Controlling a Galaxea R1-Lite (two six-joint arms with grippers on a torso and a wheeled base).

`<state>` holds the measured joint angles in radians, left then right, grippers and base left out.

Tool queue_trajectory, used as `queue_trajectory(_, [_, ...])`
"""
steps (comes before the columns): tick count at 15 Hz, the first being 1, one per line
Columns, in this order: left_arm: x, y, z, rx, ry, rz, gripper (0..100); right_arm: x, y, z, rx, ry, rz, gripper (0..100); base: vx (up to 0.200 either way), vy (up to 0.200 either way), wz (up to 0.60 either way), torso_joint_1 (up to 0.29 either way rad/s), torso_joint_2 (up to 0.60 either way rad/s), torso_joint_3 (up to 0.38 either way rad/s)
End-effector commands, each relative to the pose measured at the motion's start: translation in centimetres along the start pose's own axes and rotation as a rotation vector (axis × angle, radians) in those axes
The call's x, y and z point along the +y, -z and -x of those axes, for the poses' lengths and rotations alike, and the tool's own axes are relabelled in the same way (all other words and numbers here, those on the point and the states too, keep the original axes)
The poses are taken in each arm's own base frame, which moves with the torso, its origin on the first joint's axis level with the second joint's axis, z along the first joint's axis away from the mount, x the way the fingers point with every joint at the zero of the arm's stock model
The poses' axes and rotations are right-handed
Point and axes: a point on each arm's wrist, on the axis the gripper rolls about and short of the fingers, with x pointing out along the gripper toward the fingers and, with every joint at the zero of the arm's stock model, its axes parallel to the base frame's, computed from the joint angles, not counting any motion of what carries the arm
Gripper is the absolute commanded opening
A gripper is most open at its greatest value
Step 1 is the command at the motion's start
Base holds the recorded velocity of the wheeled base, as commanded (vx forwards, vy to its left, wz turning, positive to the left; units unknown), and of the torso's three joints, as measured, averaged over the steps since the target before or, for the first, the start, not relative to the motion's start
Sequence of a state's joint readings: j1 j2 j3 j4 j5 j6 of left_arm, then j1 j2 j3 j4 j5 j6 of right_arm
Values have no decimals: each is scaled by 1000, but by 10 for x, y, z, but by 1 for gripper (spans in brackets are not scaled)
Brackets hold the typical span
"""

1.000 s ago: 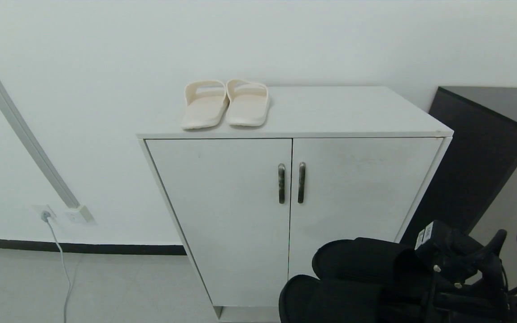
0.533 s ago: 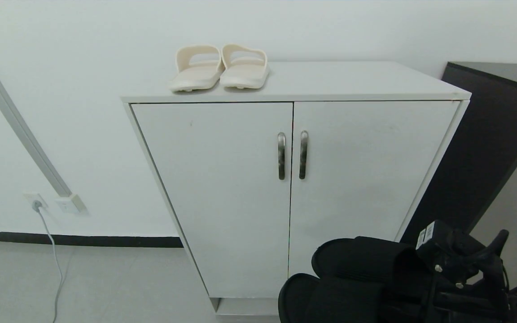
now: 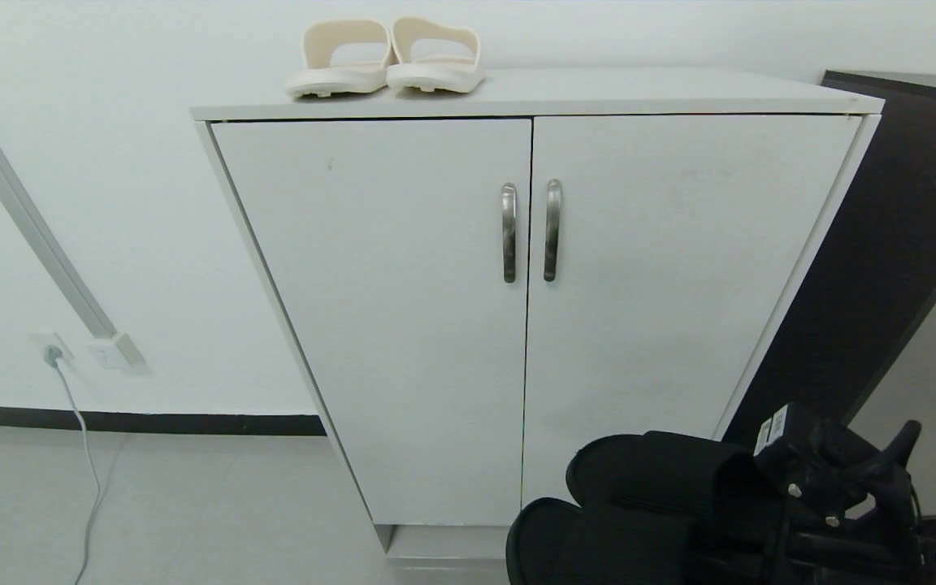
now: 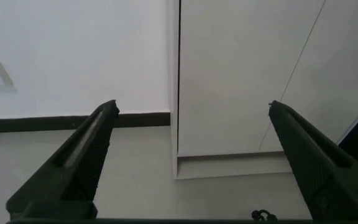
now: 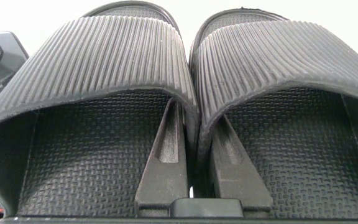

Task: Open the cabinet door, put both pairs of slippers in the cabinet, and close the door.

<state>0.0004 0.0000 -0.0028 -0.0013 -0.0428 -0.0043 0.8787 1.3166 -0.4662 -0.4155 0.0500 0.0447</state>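
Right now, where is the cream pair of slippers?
In the head view the cream slippers sit side by side on top of the white cabinet, toward its left end above the left door.

Black left end effector [image 4: 192, 107] — long, tapered, textured fingers [image 4: 316, 162]; right arm [image 3: 842, 475] bears white labels [image 3: 770, 426].

Plain indoor room, hallway or office corner, white wall [image 3: 679, 32], black skirting [image 3: 135, 422], grey floor [image 3: 192, 504], plugged wall socket [image 3: 49, 351] at eight o'clock of white two-door cabinet [image 3: 403, 325], dark unit [image 3: 882, 244] at three o'clock.
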Motion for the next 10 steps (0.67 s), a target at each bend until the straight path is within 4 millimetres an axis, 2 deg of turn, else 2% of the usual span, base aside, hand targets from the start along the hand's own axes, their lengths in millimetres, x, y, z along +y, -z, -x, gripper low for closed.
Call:
queue_trajectory(1, [0, 0, 0, -1, -1, 0, 100, 0, 0, 0, -1, -1, 0, 0, 0, 0, 0, -2, 51, 22])
queue_trajectory(3, [0, -2, 0, -7, 14, -11, 100, 0, -1, 0, -8, -1, 1, 0, 0, 0, 0, 0, 0, 0])
queue_trajectory(4, [-1, -24, 4, -58, 57, 21, 100, 0, 1, 0, -4, -1, 0, 0, 0, 0, 0, 0, 0, 0])
queue_trajectory(5, [-2, -59, 7, -93, 89, 125, 100, 0, 2, 0, -7, -4, 1, 0, 0, 0, 0, 0, 0, 0])
queue_trajectory(6, [-2, -76, 3, -82, 112, 149, 100, 0, 2, -1, -10, -4, 1, 0, 0, 0, 0, 0, 0, 0])
queue_trajectory(7, [-4, -96, -14, -11, 189, 141, 100, 0, 2, -2, -13, -4, 2, 0, 0, 0, 0, 0, 0, 0])
queue_trajectory(10, [-6, -117, -66, 105, 370, 108, 100, 0, 4, -2, -7, -4, 3, 0, 0, 0, 0, 0, 0, 0])
